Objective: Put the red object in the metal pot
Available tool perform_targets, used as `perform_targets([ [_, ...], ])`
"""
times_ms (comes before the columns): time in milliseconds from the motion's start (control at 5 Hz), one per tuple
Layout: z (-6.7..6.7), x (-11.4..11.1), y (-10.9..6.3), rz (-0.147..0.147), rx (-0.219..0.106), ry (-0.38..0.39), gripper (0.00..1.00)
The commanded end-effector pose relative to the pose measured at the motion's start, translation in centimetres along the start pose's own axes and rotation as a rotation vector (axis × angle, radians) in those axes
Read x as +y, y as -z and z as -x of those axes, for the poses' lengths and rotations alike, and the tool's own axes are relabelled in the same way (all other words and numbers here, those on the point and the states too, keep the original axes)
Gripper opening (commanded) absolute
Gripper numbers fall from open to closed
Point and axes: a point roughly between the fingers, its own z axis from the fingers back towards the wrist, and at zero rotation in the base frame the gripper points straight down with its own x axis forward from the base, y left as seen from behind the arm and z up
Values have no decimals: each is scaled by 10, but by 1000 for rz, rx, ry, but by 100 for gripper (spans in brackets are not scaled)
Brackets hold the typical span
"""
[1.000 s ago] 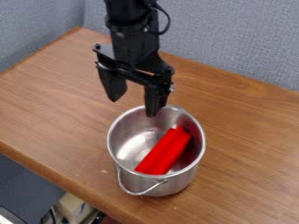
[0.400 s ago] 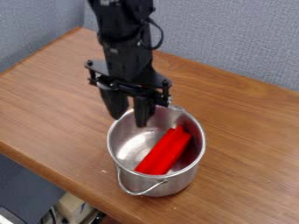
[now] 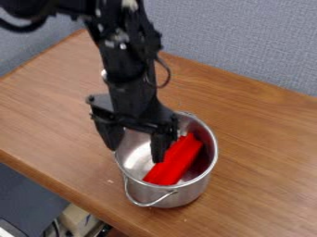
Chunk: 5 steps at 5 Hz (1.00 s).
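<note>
Pot (image 3: 198, 176) mouth — arm (image 3: 128, 65) overhead, table (image 3: 50, 102) bare

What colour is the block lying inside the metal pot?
Bright red: the block lies in the shiny silver pot, seen in the only camera view.

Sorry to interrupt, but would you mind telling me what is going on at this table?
A single robot arm is working over a metal pot on a wooden table. The red block already lies inside the pot, leaning against its wall. The gripper points down with its jaws open, one finger inside the pot near the block and the other at the rim. It is not holding anything.
</note>
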Motion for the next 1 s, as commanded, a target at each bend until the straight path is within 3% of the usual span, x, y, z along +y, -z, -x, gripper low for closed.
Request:
perform_targets([
  [0,-9,2,-16,16,-28,49,100],
  [200,-16,4,-27,28,-42,92,100],
  [600,-4,2,-27,28,-26,163,100],
  [800,-5,-3,-20,33,-20,190,100],
])
